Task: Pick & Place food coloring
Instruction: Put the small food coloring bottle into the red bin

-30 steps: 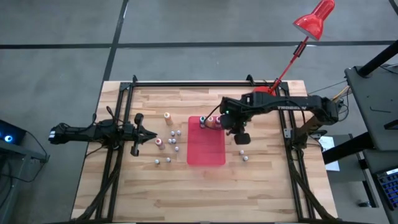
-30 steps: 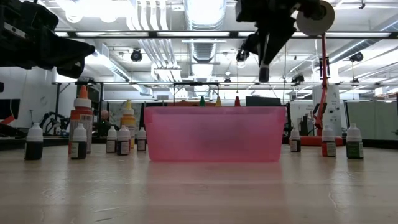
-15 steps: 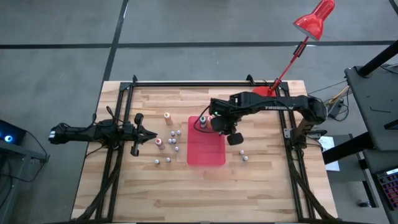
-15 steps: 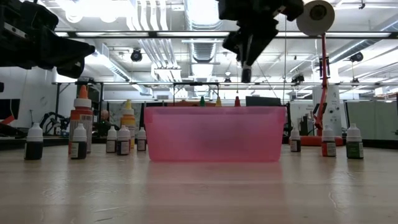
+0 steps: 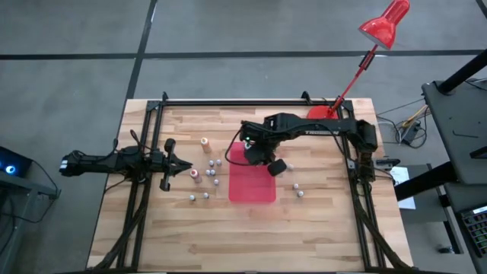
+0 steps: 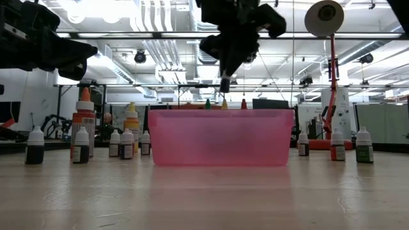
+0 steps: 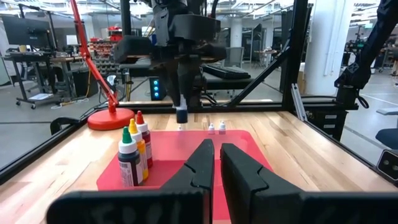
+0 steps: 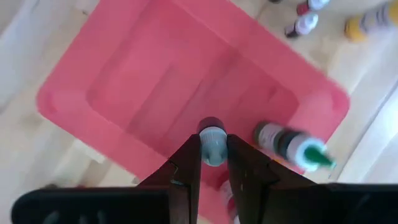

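The red tray lies at the table's middle; it also shows in the low view. Three food coloring bottles stand at its far end. My right gripper hangs over that far end, pointing down, shut on a small bottle with a pale teal cap. Several more bottles stand on the table left of the tray and a few right of it. My left gripper waits left of the tray, shut and empty. My right gripper pinches the small bottle between its two fingers, one on each side just under the cap. The fingers come from above, pointing down. The bottle sits upright, cap up, lifted clear above the tray.
A taller orange bottle stands far left of the tray. The red lamp's round base sits at the far right, its arm rising over the edge. Black frame rails run along both table sides. Bare wood lies near the front edge.
My right gripper has gone toward the table's left edge and a little down, carrying the small bottle from the tray's right side to over the middle of its far part. The bottle stays upright and clear of the tray.
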Motion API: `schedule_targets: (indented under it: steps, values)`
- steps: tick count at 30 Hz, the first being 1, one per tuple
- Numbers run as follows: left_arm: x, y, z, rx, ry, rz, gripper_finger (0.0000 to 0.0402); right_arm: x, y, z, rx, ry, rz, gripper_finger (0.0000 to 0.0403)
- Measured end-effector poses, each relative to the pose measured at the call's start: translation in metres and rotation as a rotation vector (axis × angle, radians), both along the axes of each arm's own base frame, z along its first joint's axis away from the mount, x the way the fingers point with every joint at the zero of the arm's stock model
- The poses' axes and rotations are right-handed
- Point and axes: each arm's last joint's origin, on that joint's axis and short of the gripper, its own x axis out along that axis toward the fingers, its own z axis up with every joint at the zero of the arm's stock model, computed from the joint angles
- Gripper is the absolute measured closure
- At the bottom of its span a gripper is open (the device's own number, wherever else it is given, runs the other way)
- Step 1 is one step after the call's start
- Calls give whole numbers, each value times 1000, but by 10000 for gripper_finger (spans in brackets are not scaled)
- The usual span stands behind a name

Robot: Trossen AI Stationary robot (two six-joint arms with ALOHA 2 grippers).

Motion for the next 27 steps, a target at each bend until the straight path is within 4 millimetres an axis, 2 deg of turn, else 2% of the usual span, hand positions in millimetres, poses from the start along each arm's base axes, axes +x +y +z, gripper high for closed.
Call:
schedule_targets:
  steps: [12,19,27]
  values:
    - [0,0,0,0,0,0,399,32,-4,-19,-75,-8,257,344]
    - [0,0,0,0,0,0,399,35,-5,-32,-109,15,372,344]
    - [0,0,0,0,0,0,399,40,-6,-51,-126,59,418,344]
